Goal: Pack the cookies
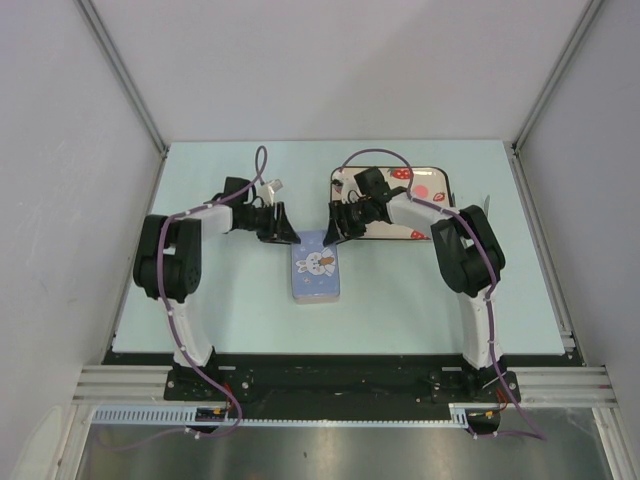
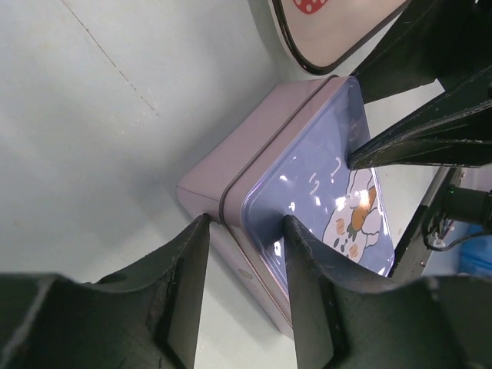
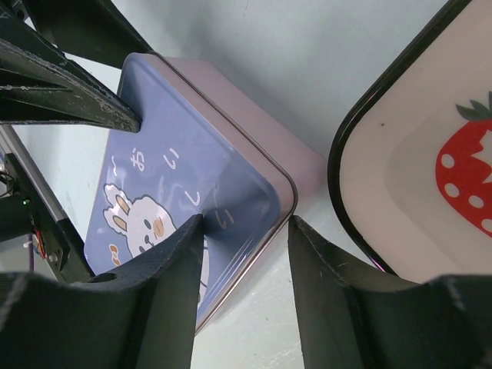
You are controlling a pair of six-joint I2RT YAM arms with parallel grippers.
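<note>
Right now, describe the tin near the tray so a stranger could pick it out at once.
Look at the middle of the pale blue table. Off the near left corner of the white strawberry-print tray with the black rim lies a small rectangular lilac metal tin. Its glossy blue lid with a white cartoon rabbit sets it apart from the tray.

Hidden under the shut lid (image 2: pixel 323 192): the contents of the tin (image 1: pixel 316 270). Covered from above by the left tool (image 1: pixel 286 233) and right tool (image 1: pixel 334 230): its far corners. Cropped in both wrist views: the strawberry tray (image 3: pixel 400 177).
</note>
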